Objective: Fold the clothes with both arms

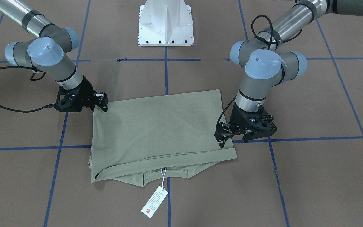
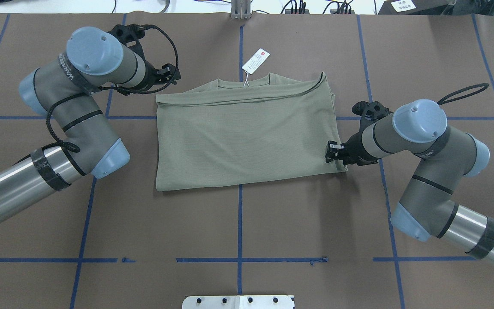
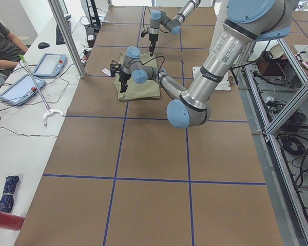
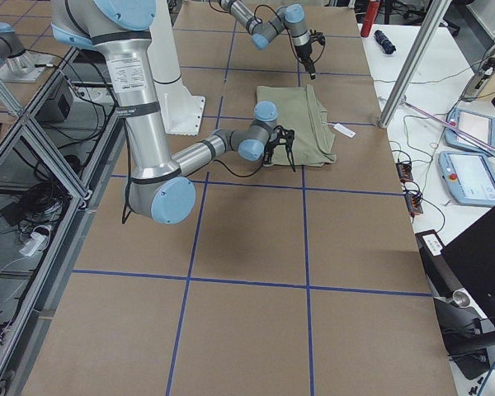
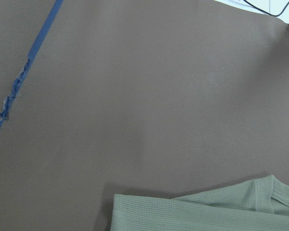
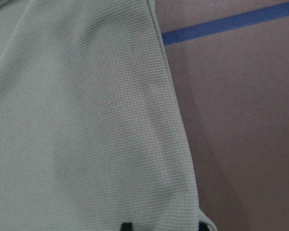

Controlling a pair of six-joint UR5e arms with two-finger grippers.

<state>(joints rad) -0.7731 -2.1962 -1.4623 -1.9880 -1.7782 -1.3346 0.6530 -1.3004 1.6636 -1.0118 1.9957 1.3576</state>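
The pale sage-green shirt (image 1: 159, 132) lies folded in a flat rectangle on the brown table (image 2: 247, 137). Its neck edge and white hang tag (image 1: 154, 201) point away from the robot. My left gripper (image 1: 232, 142) hovers at the shirt's far left corner (image 2: 172, 74) and looks open and empty. Its wrist view shows only table and a shirt corner (image 5: 207, 211). My right gripper (image 2: 329, 152) sits at the shirt's right edge near the near corner (image 1: 102, 107). In its wrist view two fingertips (image 6: 127, 226) stand apart over the fabric (image 6: 77, 120), open.
The white pedestal base (image 1: 165, 22) stands at the robot's side of the table. Blue tape lines (image 2: 240, 223) grid the brown surface. A side bench with tablets (image 3: 49, 64) and a seated person (image 3: 2, 46) is beyond the table's far edge.
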